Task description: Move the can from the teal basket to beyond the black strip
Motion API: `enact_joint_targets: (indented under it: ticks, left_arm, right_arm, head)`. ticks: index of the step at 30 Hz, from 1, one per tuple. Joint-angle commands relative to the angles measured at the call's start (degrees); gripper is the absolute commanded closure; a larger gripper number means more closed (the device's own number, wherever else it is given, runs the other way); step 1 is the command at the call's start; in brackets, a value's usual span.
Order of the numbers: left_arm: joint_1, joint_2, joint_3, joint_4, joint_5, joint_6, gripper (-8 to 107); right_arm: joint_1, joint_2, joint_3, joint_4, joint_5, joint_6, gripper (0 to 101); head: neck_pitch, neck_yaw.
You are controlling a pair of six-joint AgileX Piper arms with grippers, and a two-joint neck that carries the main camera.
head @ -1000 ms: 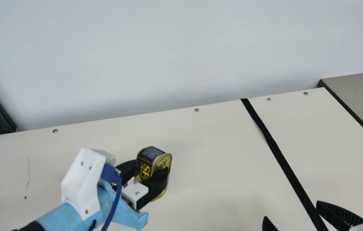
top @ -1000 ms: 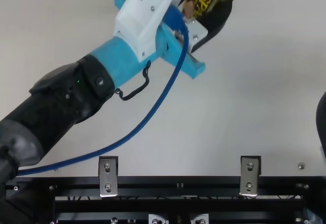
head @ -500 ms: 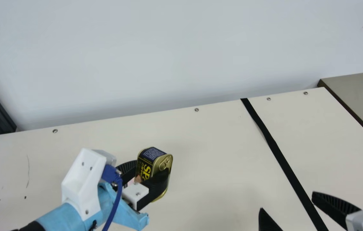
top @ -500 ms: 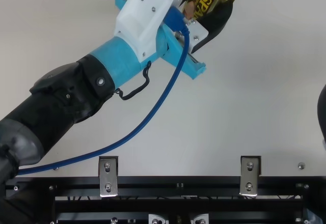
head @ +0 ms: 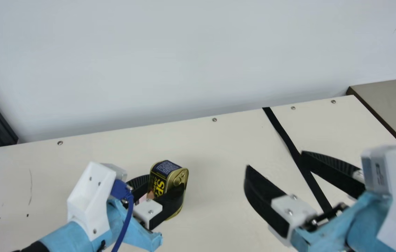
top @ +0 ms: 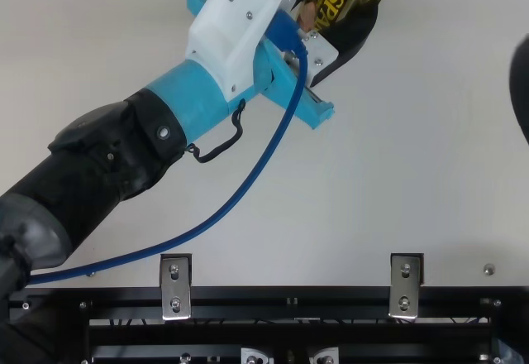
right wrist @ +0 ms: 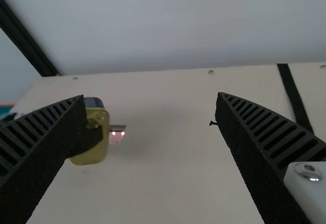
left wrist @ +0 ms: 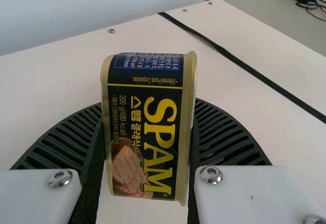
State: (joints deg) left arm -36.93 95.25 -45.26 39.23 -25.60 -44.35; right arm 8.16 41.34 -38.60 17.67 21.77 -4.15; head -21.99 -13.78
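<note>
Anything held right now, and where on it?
Yes: the black-and-gold rectangular metal can, in the left jaws, pressed on its two opposite sides around mid-height. The right jaws stand apart, holding nothing.

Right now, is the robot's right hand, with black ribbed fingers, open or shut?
Open: the right hand has its two fingers spread wide apart, with nothing gripped between them.

Black strip (head: 283, 133) across cream table (head: 215, 150)
</note>
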Motion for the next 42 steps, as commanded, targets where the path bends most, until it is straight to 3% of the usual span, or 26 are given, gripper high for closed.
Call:
enact_joint_targets:
  ticks: [1, 9, 10, 22, 42]
  left_arm:
    - [0.0, 0.0, 0.0, 0.0, 0.0, 0.0, 89]
    - [0.0, 0.0, 0.0, 0.0, 0.0, 0.0, 89]
    - [0.0, 0.0, 0.0, 0.0, 0.0, 0.0, 89]
    - [0.0, 0.0, 0.0, 0.0, 0.0, 0.0, 89]
    - [0.0, 0.0, 0.0, 0.0, 0.0, 0.0, 89]
  right_arm:
    - [1.3, 3.8, -1.3, 4.0, -1.1, 0.4, 0]
    - [4.7, 11.7, -4.3, 15.5, -3.5, 0.1, 0]
    - [5.1, 10.0, -4.1, 12.6, -3.9, 0.8, 0]
    - [7.3, 13.5, -4.2, 17.1, -4.3, -0.6, 0]
    - [12.2, 26.9, -8.5, 26.0, -6.4, -12.3, 0]
  head:
    - [-1.3, -0.6]
    - [-1.3, -0.6]
    - [-1.3, -0.6]
    - [-1.3, -0.6]
    - [-1.3, -0.6]
